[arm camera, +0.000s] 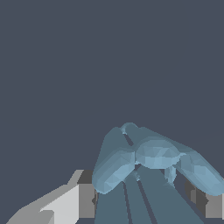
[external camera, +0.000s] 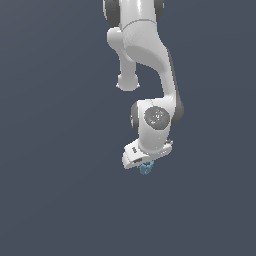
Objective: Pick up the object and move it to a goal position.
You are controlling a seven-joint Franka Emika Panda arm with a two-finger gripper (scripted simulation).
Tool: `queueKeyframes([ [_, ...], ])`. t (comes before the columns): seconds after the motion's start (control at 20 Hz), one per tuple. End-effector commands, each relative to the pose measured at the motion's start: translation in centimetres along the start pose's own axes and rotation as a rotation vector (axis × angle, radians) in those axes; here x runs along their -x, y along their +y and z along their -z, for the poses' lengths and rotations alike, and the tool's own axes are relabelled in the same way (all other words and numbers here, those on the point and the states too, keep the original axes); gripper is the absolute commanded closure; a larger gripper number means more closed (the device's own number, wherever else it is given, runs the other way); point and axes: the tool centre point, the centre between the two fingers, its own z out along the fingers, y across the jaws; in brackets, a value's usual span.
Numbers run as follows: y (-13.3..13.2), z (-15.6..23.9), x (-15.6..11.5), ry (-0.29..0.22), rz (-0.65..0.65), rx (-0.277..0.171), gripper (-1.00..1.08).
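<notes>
Teal-blue object (arm camera: 148,159) sits between the fingers (arm camera: 74,203) of the pincer (external camera: 145,166), which appears closed on it. No counter edge or goal marker is visible. Carrying it well probably requires a steady grip and smooth travel.

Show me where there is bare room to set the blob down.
Bare grey surface lies on all sides of the arm in the exterior view, widest toward that view's left and bottom edge. The only crowded spot is under the gripper, where the teal blob sits between the jaws.

a plain dark slate-grey surface (external camera: 55,150) fills both views (flat, even in tone, unmarked throughout).
</notes>
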Motion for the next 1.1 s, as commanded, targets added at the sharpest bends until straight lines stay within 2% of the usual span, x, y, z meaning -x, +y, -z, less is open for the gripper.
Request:
queueKeyframes([
  [0.0,0.7,0.1,0.6,0.0,-0.002,0.001,1.08],
  [0.3,3.7,0.2,3.4,0.0,-0.002,0.001,1.08],
  [0.75,10.6,0.6,9.8,0.0,-0.002,0.001,1.08],
  [1.05,14.2,0.8,12.9,0.0,-0.002,0.001,1.08],
])
